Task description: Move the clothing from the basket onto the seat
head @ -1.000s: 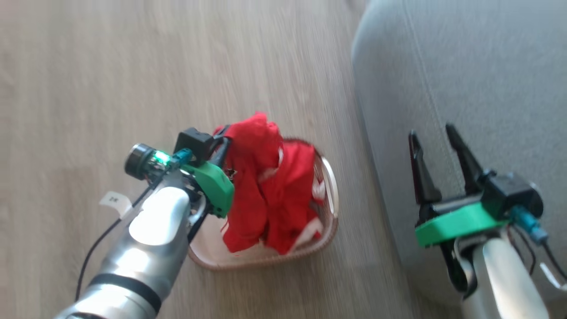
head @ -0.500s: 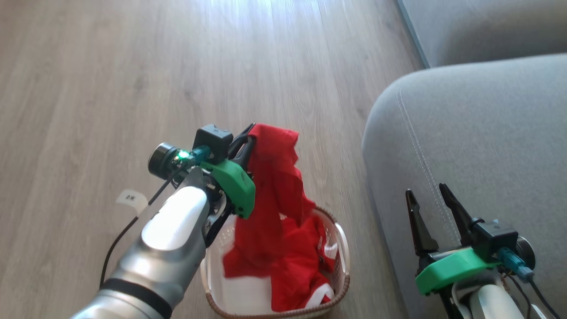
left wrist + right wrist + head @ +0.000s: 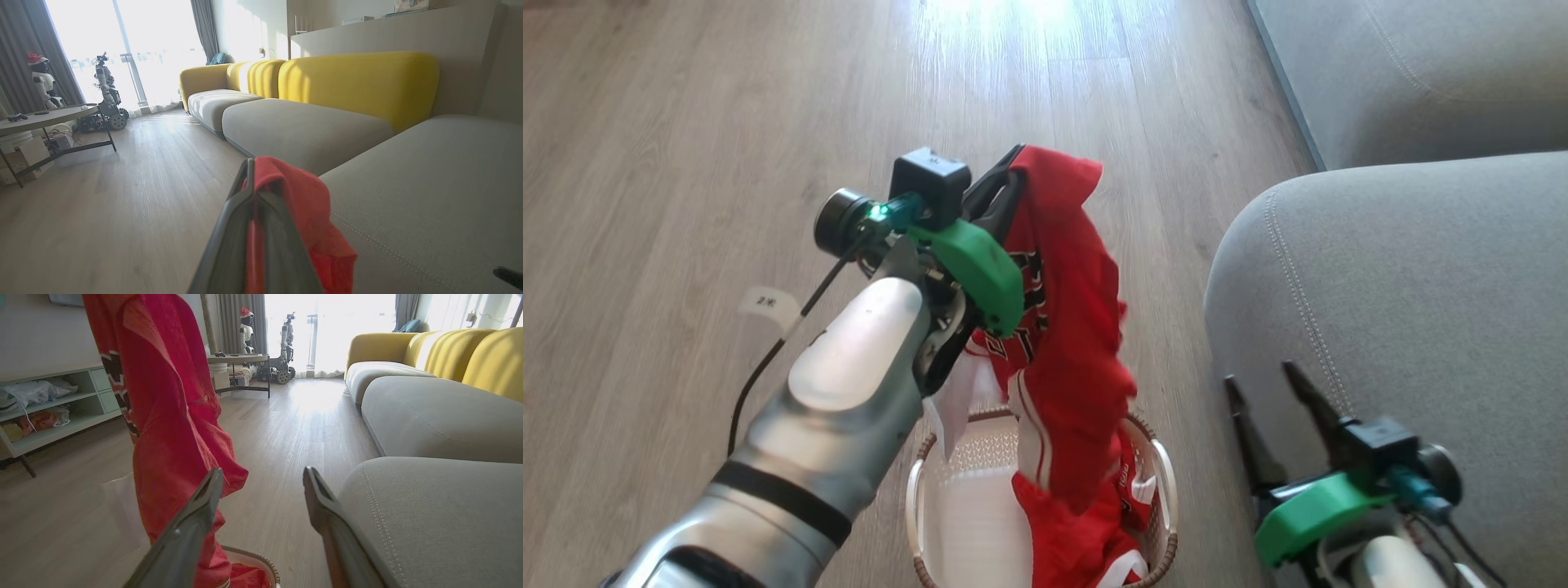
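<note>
Basket (image 3: 916, 490): bottom centre, one red garment (image 3: 1086, 549) left inside.
Right gripper (image 3: 1258, 376): lower right, spread wide, empty.
Left gripper (image 3: 1006, 173): centre, clamped on jersey (image 3: 1072, 343), raised higher than a second ago; hem nearly clear.
Seat (image 3: 1405, 310): right, bare; carry likely next.

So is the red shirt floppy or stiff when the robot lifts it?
Probably very floppy: the red shirt hangs in long folds from the left gripper, its lower end down at the basket. It is likely light too, since one pinch at the top holds it up. It might snag, as more red cloth lies in the basket under it.
</note>
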`<state>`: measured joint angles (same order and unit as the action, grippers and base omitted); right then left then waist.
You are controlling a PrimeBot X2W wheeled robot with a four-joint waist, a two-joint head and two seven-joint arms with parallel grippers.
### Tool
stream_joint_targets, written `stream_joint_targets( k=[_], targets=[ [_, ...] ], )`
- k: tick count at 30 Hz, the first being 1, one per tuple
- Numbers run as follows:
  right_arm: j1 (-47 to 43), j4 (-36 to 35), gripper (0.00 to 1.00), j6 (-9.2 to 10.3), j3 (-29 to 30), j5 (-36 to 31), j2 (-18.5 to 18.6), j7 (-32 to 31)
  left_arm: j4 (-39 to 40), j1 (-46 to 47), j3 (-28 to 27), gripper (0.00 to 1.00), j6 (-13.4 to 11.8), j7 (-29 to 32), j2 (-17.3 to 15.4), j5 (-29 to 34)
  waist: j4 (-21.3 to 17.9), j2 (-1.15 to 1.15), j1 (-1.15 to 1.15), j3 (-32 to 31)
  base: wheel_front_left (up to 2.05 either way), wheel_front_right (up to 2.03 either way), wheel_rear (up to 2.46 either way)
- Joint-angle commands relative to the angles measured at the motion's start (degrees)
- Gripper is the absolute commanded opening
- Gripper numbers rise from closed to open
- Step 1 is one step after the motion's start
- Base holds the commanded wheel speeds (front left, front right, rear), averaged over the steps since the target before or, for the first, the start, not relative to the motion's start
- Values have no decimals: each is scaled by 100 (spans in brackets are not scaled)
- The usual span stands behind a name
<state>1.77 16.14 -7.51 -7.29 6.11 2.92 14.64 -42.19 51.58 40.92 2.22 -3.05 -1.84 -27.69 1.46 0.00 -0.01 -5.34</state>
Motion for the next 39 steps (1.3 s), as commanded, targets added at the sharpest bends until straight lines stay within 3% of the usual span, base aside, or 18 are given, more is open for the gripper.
stream_joint_targets(
  k=[1, 16, 22, 34, 36, 37, 39],
  targets=[
    [312, -123, 100, 2, -192, -25, -4, 36, 234, 439, -115, 0, -75, 10, -104, -48, 0, 0, 1, -8, 0, 0, 0],
    [1833, 1153, 100, 2, -1822, 215, -4, 36, 504, 784, 521, 0, -400, -36, -104, -643, -12, 0, 1, -75, 0, 0, 0],
    [2278, 1858, 100, 2, -1996, -23, -4, 36, 619, 831, 853, 0, -476, -128, -104, -871, 88, 0, 1, -119, 0, 0, 0],
    [2848, 2902, 100, 2, -2306, 160, -4, 36, 1035, 969, 1480, 0, -692, -248, -104, -1404, 306, 0, 1, -206, 0, 0, 0],
    [2910, 2991, 27, 2, -2371, 250, -4, 36, 1061, 989, 1555, 0, -720, -277, -104, -1480, 336, 0, 1, -213, 0, 0, 0],
    [2939, 3030, 0, 2, -2398, 282, -4, 36, 1061, 992, 1587, 0, -733, -294, -104, -1511, 349, 0, 1, -214, 0, 0, 0],
    [2965, 3053, 0, 2, -2415, 311, -4, 36, 1044, 996, 1618, 0, -749, -309, -104, -1530, 361, 0, 1, -213, 0, 0, 0]
  ],
)
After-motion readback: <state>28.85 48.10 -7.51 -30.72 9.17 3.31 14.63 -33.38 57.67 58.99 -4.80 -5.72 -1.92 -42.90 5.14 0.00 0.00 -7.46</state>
